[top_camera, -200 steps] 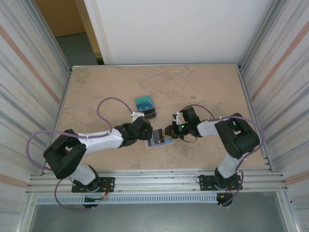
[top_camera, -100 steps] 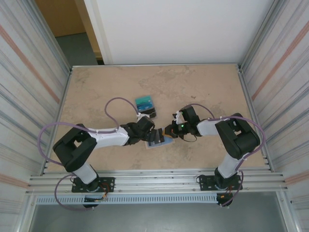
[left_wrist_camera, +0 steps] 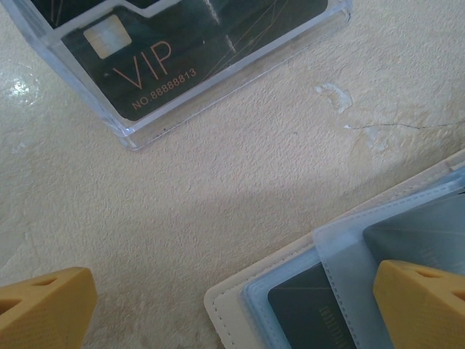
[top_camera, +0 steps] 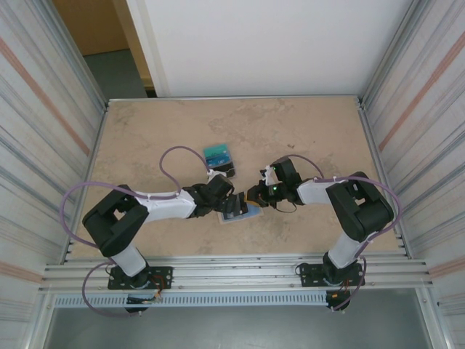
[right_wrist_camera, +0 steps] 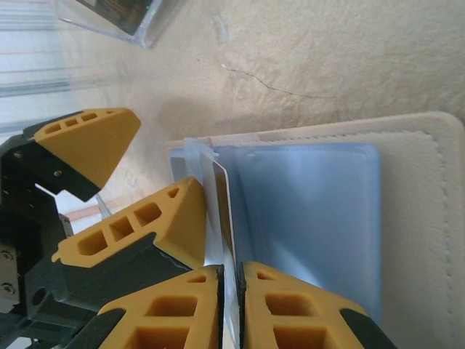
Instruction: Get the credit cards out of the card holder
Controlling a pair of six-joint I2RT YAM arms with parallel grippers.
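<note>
The card holder (top_camera: 231,217) lies open on the stone-patterned counter (top_camera: 305,138), low in the middle of the overhead view, between the two arms' tips. The left gripper (top_camera: 229,204) hangs over the holder's left part and the right gripper (top_camera: 252,198) meets it from the right. A clear case (top_camera: 220,161) with teal and dark cards sits on the counter just above them in that view, apart from the holder. In the left wrist view the left gripper (left_wrist_camera: 234,309) stands spread wide, one yellow tip at the lower left and one at the lower right, holding nothing. The right tip is over the holder (left_wrist_camera: 240,305), whose cream stitched border, pale blue lining and clear sleeve over dark cards fill the lower right corner. The clear case (left_wrist_camera: 138,131) crosses the upper left there, a black VIP card (left_wrist_camera: 189,51) inside it. In the right wrist view the right gripper (right_wrist_camera: 232,280) has its two yellow tips drawn to a narrow slit around the thin edge of a credit card (right_wrist_camera: 224,211). That card stands on edge at the left side of the holder's pale blue inner face (right_wrist_camera: 407,218). The left gripper's fingers (right_wrist_camera: 91,142) show at the left of this view, apart, the nearer one just beside the card.
</note>
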